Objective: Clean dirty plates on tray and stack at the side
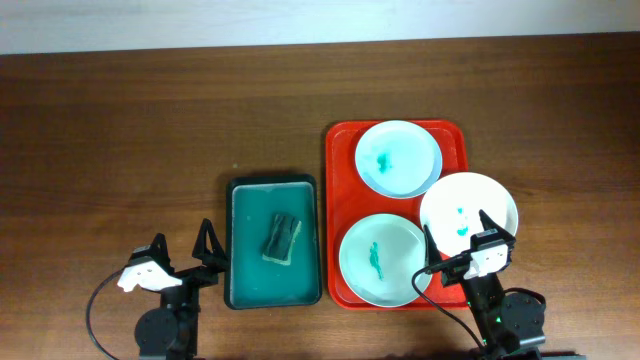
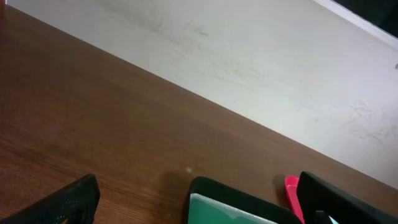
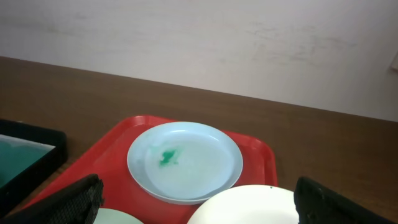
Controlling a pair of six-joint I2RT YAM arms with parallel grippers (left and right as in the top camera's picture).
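The red tray [image 1: 345,150] lies right of centre and holds three plates, each with a teal smear. One pale-blue plate [image 1: 399,158] is at the back, one [image 1: 383,260] at the front, and a white plate [image 1: 468,208] overhangs the tray's right rim. My right gripper [image 1: 467,237] is open and empty, at the near edge of the white plate. The right wrist view shows the back plate [image 3: 185,160], the white plate's rim [image 3: 249,205] and the tray [image 3: 118,140] between its fingers [image 3: 199,208]. My left gripper [image 1: 207,250] is open and empty, left of the basin.
A dark teal-green basin [image 1: 272,188] with green liquid and a sponge [image 1: 281,238] sits left of the tray. Its corner [image 2: 214,190] shows in the left wrist view between the fingers [image 2: 199,208]. A pale wall runs along the table's far edge.
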